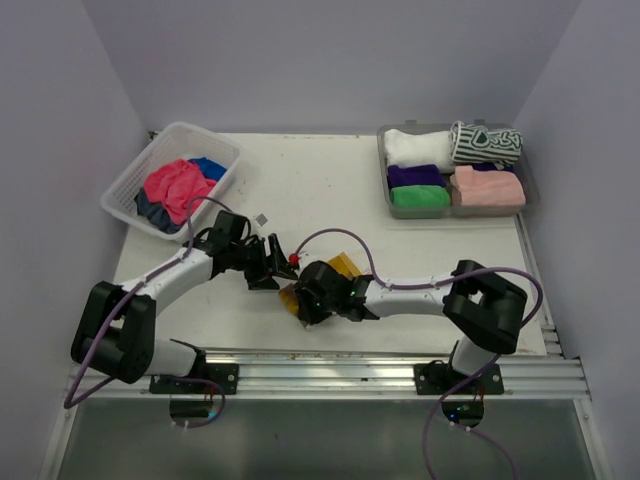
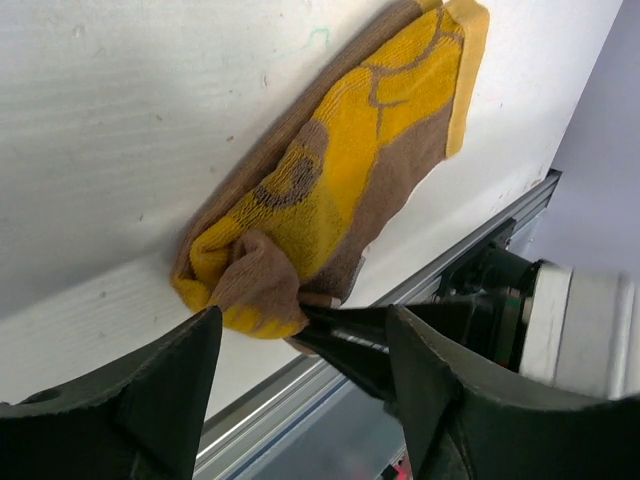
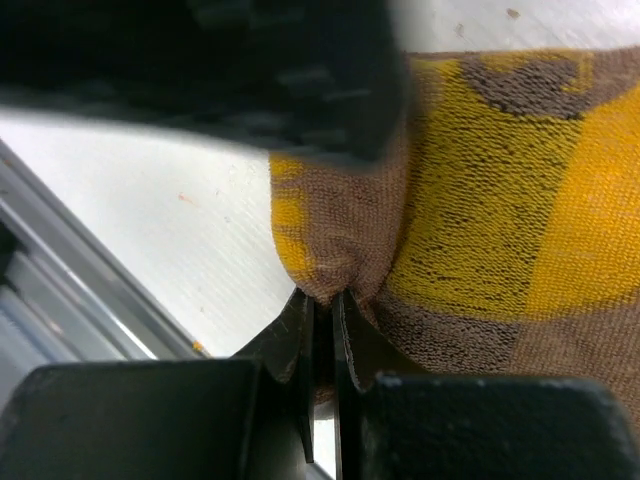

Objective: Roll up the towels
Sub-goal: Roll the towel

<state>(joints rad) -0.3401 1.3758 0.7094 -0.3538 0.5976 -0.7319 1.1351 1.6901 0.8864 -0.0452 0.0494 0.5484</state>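
Pale lavender walls (image 1: pixel 330 60) enclose a white table (image 1: pixel 310 180).

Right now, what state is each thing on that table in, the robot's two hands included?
Yellow-and-brown towel: flat on the table, unrolled, one end bunched up.
Right hand: shut, pinching that bunched end.
Left hand: open, empty.
Basket: holding crumpled towels.
Tray: filled with rolled towels.
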